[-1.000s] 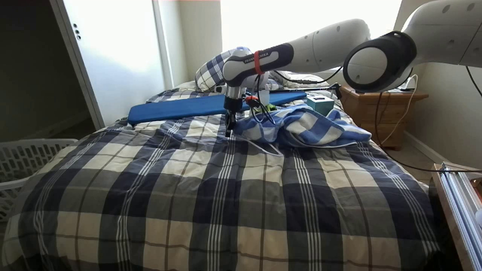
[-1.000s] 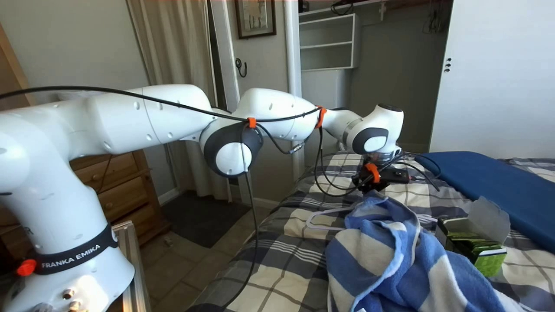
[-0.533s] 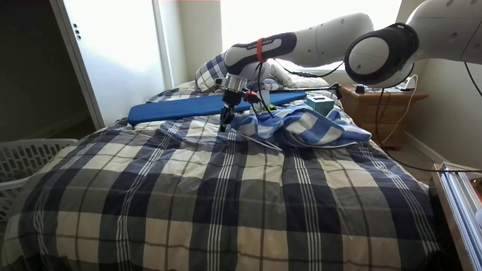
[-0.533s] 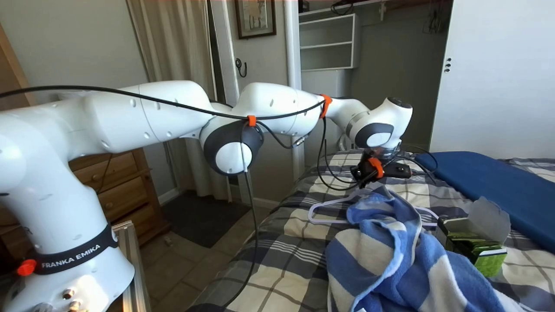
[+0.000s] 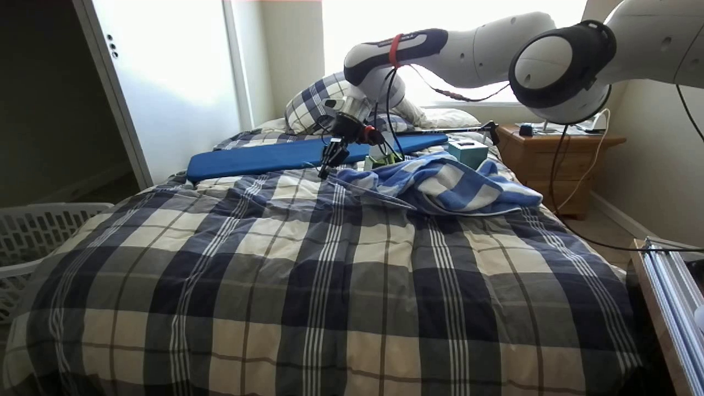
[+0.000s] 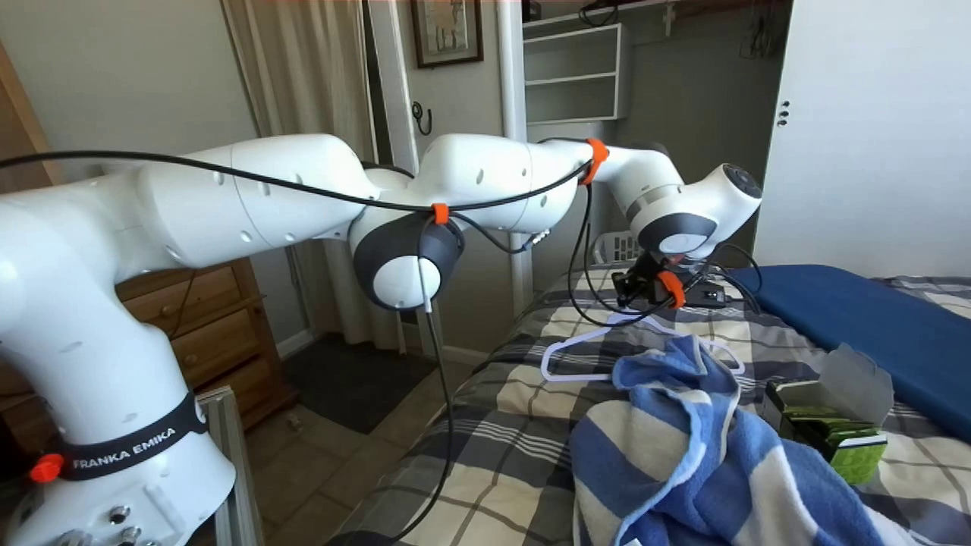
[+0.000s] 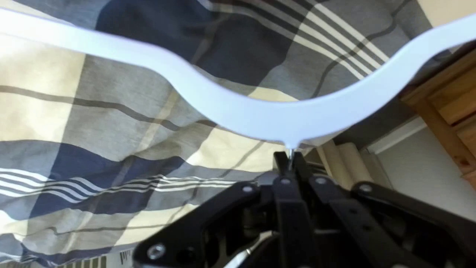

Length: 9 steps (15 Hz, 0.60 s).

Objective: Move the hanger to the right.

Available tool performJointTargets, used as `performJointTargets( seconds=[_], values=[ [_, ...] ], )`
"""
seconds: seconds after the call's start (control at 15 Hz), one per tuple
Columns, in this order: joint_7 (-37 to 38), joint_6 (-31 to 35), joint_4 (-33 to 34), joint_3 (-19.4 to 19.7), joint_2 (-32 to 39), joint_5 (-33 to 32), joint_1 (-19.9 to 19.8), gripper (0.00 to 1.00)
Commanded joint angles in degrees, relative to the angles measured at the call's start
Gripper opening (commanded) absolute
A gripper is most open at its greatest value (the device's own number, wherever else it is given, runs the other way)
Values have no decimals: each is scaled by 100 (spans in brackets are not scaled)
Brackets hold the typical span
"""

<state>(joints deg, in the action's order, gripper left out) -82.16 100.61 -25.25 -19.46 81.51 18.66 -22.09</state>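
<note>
One hanger, white with a lavender cast, is in the grip of the hand. The wrist view shows the fingertips drawn together to a narrow gap, pinching the metal stem at the hanger's neck.

Location: the hanger slopes down from the hand, beside the blue-and-white towel on the plaid surface. In an exterior view the towel hides part of the lower bar. Whether that bar touches the surface cannot be determined.

Changes against one second ago: the hand sits higher in both exterior views and is slanted rather than nearly vertical. At half a second ago the slant is present but milder. The arm is raised along with the hand. In an exterior view, more of the hanger's sloping shoulders is exposed than before, and the lower bar appears higher in that view. The towel's edge nearest the hanger is slightly displaced; its main folds are as before.

Unchanged in position: the blue board, the teal box, the open green carton and the white basket beside the surface.
</note>
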Motion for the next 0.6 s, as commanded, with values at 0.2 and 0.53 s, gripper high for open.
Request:
performJointTargets(
  seconds=[0.2, 0.53],
  values=[
    [-908, -681, -3, -355, 94, 729, -483, 1],
    [-1536, -670, -9, -595, 284, 1223, -735, 1]
  ],
)
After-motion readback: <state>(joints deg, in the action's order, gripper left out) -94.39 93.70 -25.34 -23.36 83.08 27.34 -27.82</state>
